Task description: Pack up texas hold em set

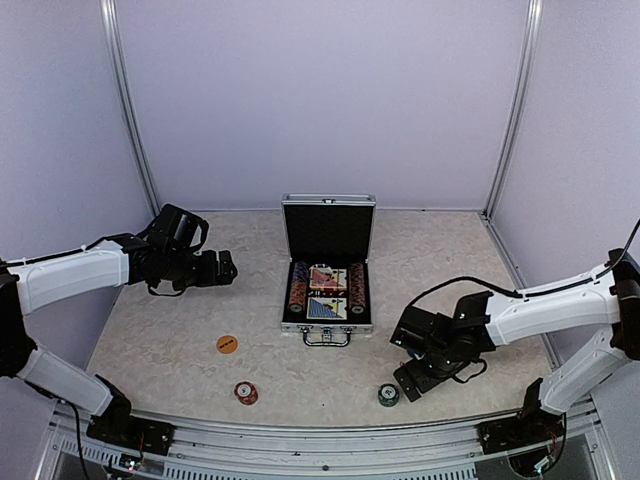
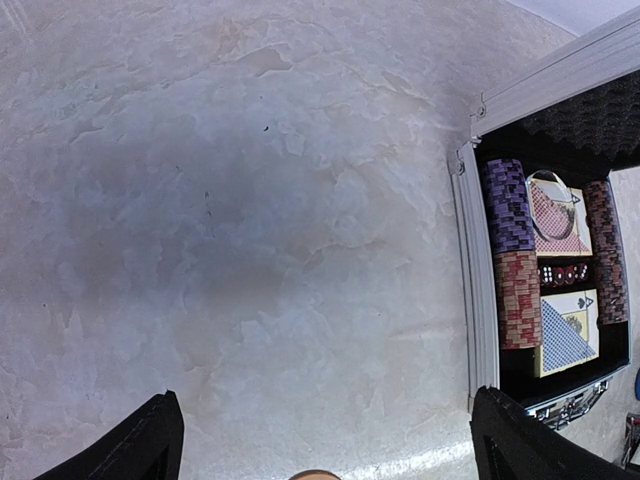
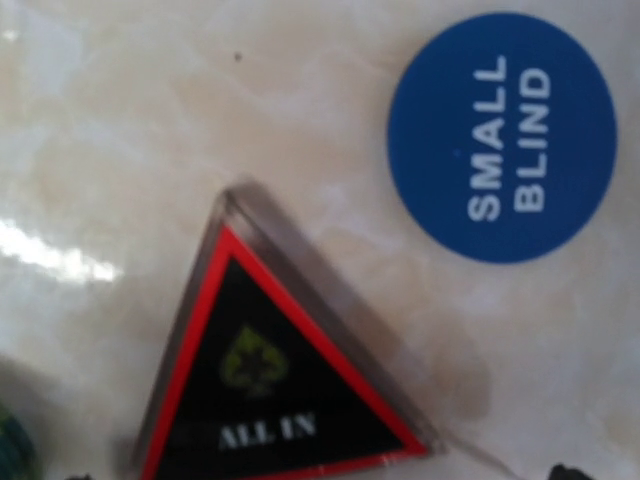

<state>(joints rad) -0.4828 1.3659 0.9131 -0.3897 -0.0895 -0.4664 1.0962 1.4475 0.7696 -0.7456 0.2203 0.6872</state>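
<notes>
The silver case [image 1: 328, 327] stands open mid-table with its black-lined lid upright. It holds chip stacks [image 2: 512, 250], a red deck [image 2: 560, 215] and a blue deck [image 2: 565, 335]. My left gripper [image 2: 330, 440] is open over bare table to the left of the case [image 2: 478, 300]. My right gripper [image 1: 408, 378] hangs low at the front right, open. Under it lies the red-black "ALL IN" triangle marker [image 3: 270, 370], flat on the table. A blue "SMALL BLIND" disc [image 3: 500, 135] lies beside it. Only one dark fingertip [image 3: 575, 472] shows in the right wrist view.
An orange disc [image 1: 227, 344] lies front left of the case. A red chip stack [image 1: 246, 392] and a green chip stack [image 1: 388, 395] sit near the front edge. Grey walls with metal posts close in the table on three sides.
</notes>
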